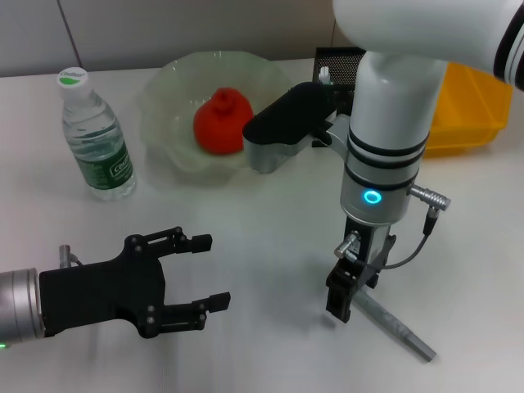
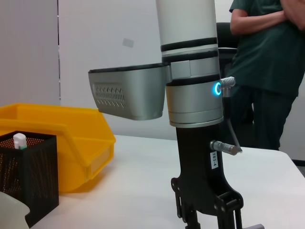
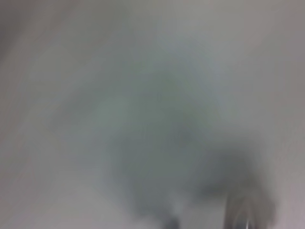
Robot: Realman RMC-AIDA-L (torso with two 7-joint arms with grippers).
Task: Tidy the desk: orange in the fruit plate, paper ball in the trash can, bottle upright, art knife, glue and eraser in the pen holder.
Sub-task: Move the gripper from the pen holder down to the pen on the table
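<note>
A grey art knife [image 1: 401, 332] lies flat on the white desk at the front right. My right gripper [image 1: 344, 309] points straight down at its far end, open, fingertips at the desk surface; the left wrist view shows this gripper [image 2: 208, 222] from the side. My left gripper [image 1: 211, 272] hovers open and empty at the front left. The orange [image 1: 219, 123] rests in the translucent fruit plate [image 1: 168, 90]. The bottle [image 1: 97, 147] stands upright at the left. A white glue [image 2: 19, 140] sticks out of the black mesh pen holder [image 2: 28, 176]. Paper ball and eraser are out of view.
The pen holder [image 1: 340, 61] stands behind my right arm, with a yellow trash can [image 1: 467, 115] to its right at the back. A person [image 2: 267, 57] stands beyond the desk's right side. The right wrist view shows only blurred desk surface.
</note>
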